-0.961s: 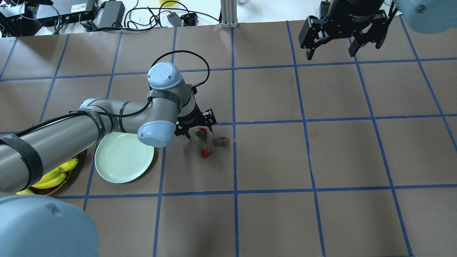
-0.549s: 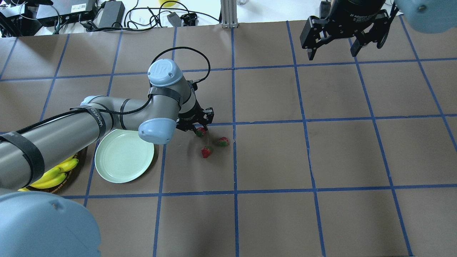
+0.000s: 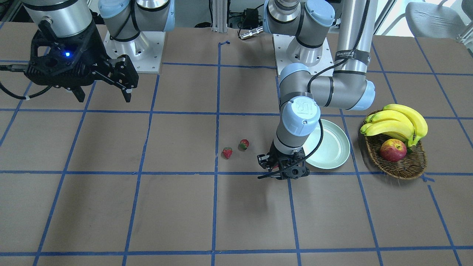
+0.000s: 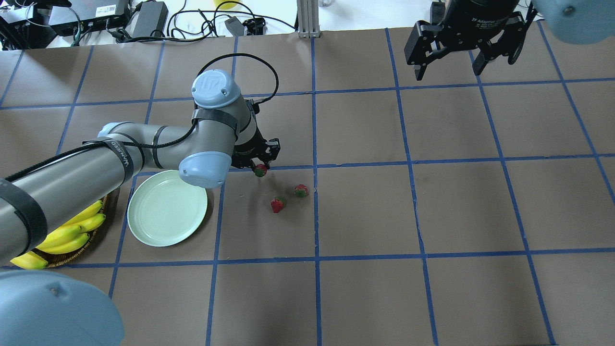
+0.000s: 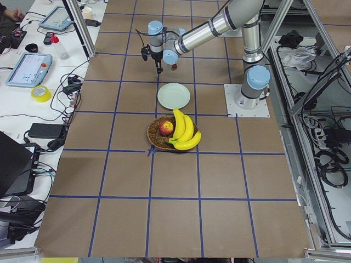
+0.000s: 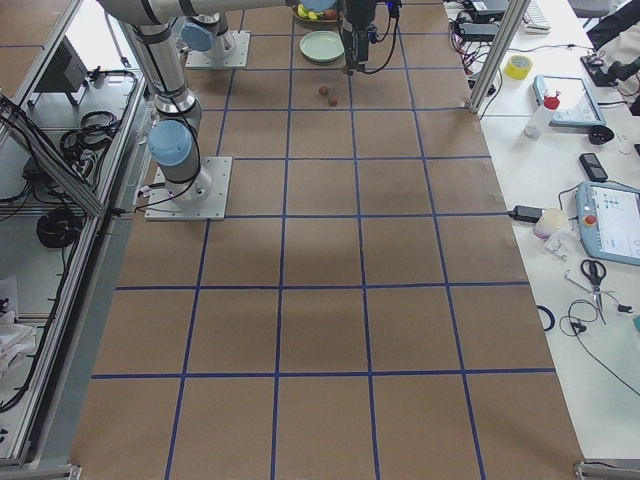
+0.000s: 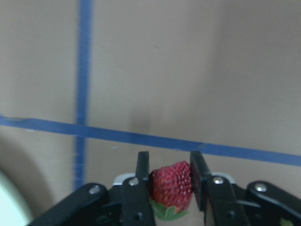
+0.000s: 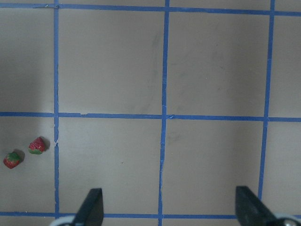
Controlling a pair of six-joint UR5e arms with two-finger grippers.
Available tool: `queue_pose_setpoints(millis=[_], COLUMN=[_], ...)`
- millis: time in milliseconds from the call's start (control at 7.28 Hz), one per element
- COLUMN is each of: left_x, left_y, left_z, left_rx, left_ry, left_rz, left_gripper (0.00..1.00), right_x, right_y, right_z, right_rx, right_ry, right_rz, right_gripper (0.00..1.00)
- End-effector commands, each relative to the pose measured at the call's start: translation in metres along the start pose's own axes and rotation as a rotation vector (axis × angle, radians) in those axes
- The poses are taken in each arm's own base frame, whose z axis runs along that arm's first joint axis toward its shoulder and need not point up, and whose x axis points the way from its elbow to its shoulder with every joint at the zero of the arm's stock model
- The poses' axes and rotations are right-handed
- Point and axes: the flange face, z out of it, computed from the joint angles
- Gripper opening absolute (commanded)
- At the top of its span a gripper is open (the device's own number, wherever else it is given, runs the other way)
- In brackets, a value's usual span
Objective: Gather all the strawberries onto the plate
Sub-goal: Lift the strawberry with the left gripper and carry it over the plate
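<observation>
My left gripper (image 4: pixel 260 166) is shut on one strawberry (image 4: pixel 260 170), held a little above the table just right of the pale mint-green plate (image 4: pixel 166 211). The left wrist view shows the red berry (image 7: pixel 171 187) pinched between both fingers. Two more strawberries (image 4: pixel 277 205) (image 4: pixel 301 191) lie on the table right of the gripper, and show in the front view (image 3: pixel 227 152) (image 3: pixel 244 144). The plate (image 3: pixel 329 149) holds nothing. My right gripper (image 4: pixel 447 67) is open and empty, high over the far right of the table.
A brown wicker basket (image 3: pixel 395 166) with bananas (image 3: pixel 397 122) and a red apple (image 3: pixel 392 150) stands beside the plate, on its far side from the strawberries. Cables and power supplies (image 4: pixel 149 19) lie past the table's far edge.
My left gripper shut on the nearest strawberry, lifted it off the table and moved it left toward the plate. The other two strawberries and the right arm stayed put.
</observation>
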Motion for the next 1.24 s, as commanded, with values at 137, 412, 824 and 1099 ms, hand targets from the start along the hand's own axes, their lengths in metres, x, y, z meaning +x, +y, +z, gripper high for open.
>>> queue_pose_setpoints(millis=[137,412,824,1099], left_x=[-0.133,-0.185,-0.191,-0.189], left_y=[-0.020,-0.008,-0.006,-0.007], left_z=[-0.023,-0.001,0.008,-0.002], left_rx=[-0.100,-0.161,-0.187,-0.167], left_ry=[-0.021,-0.023,-0.022,-0.025], left_rz=[0.056,0.137,0.123,0.124], left_gripper=[0.00,0.00,0.98,1.00], right_x=[0.001,0.001,0.001,0.001], right_y=[0.000,0.000,0.000,0.000], right_z=[-0.001,-0.001,0.000,0.000], right_rx=[0.000,0.002,-0.003,-0.004], right_ry=[0.000,0.000,0.000,-0.001], right_rz=[0.001,0.001,0.001,0.001], right_gripper=[1.00,1.00,1.00,1.00])
